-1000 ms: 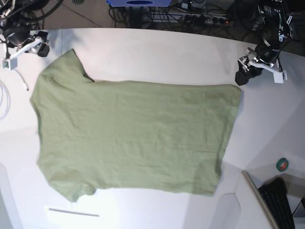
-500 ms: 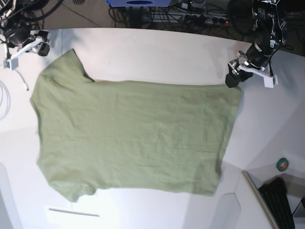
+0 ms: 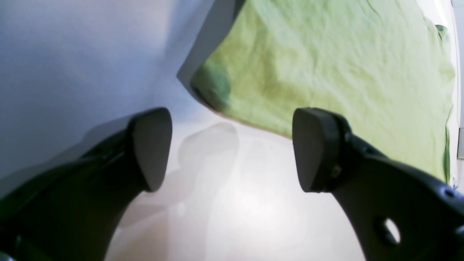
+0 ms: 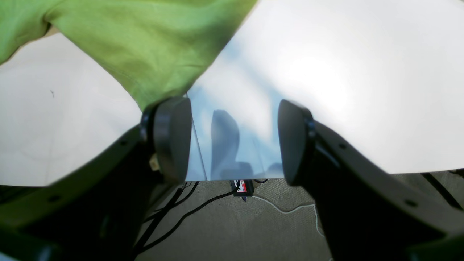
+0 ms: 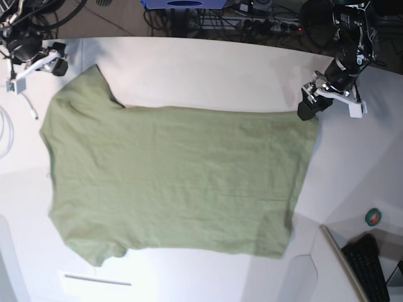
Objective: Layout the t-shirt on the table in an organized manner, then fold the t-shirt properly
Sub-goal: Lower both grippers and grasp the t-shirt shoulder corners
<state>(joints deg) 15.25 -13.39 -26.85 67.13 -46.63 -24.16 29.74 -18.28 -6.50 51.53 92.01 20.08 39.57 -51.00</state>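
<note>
— Since the surface [image 5: 208, 63] takes up nearly everything from where I stand, where does the shirt sit on it?

— The t-shirt [image 5: 176, 182] lies spread flat across the middle of the surface, olive green and lightly wrinkled. One sleeve points toward the right hand [image 5: 55, 65]; the straight hem end lies beside the left hand [image 5: 306, 111].

— Is either hand holding it?

— No. The left hand hovers at the hem's far corner with its two dark fingers spread wide apart. From its own camera, that corner of cloth [image 3: 214, 90] lies just ahead of the left hand [image 3: 232, 148], between the two fingertips [image 3: 152, 145] but beyond them, with bare white surface [image 3: 235, 217] under the gap. Nothing is pinched.

— And the right one?

— The right hand [image 4: 233, 139] is also spread open. The sleeve tip [image 4: 156, 72] reaches down to one of its pads [image 4: 172, 137]; whether it touches I cannot tell. The gap between the pads shows only surface [image 4: 344, 72], its edge just below them.

— Anything smaller around?

— A black keyboard [image 5: 371, 267] and a small green roll of tape [image 5: 373, 217], well apart from the left hand, on its hem side.
</note>
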